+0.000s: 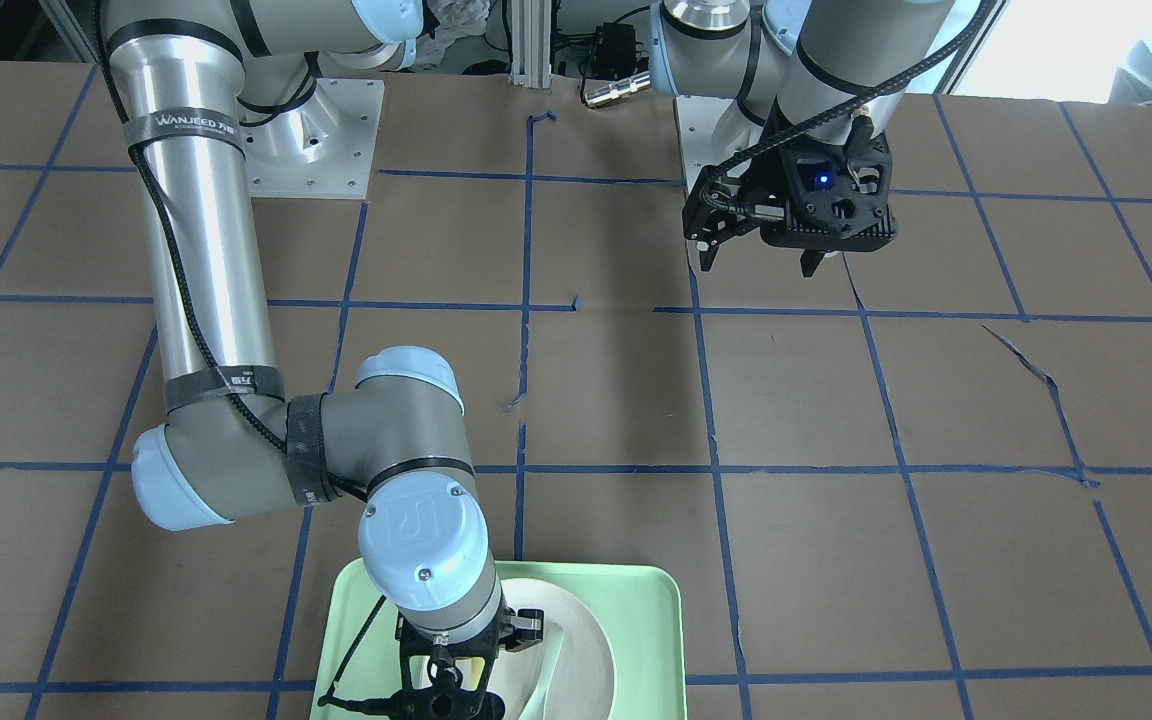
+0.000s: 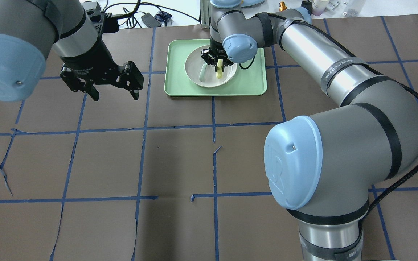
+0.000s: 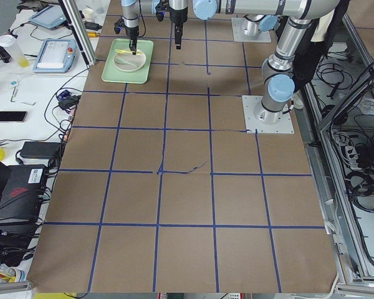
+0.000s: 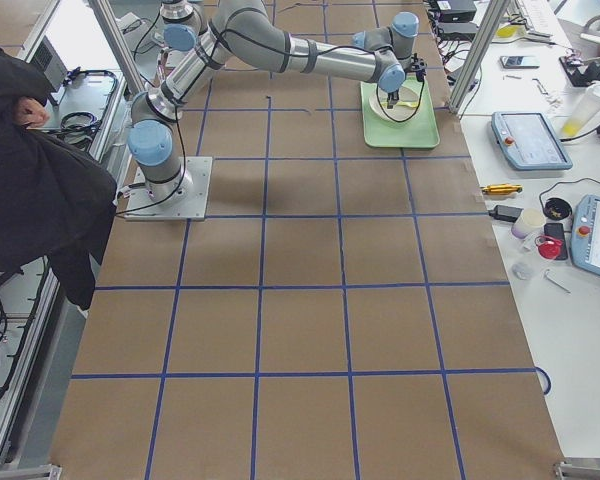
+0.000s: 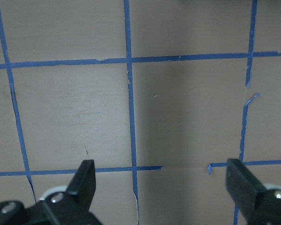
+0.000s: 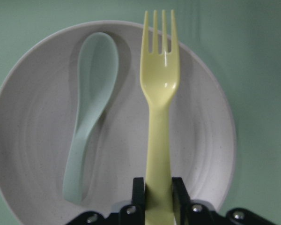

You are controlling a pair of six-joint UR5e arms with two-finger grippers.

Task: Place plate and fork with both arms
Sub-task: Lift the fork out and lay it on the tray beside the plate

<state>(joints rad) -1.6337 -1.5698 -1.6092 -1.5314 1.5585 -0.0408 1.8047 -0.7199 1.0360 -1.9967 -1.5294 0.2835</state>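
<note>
Right wrist-mounted view: the right gripper clamps the fork by its handle, tines toward 12 o'clock, over the plate. A spoon lies at the fork's 9 o'clock. Overhead, the left gripper is spread wide at the tray's 9 o'clock.

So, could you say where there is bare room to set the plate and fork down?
In the overhead view the table is bare below the tray and to its left under the left gripper. The tray is crowded: plate, spoon, and the right gripper holding the fork.
</note>
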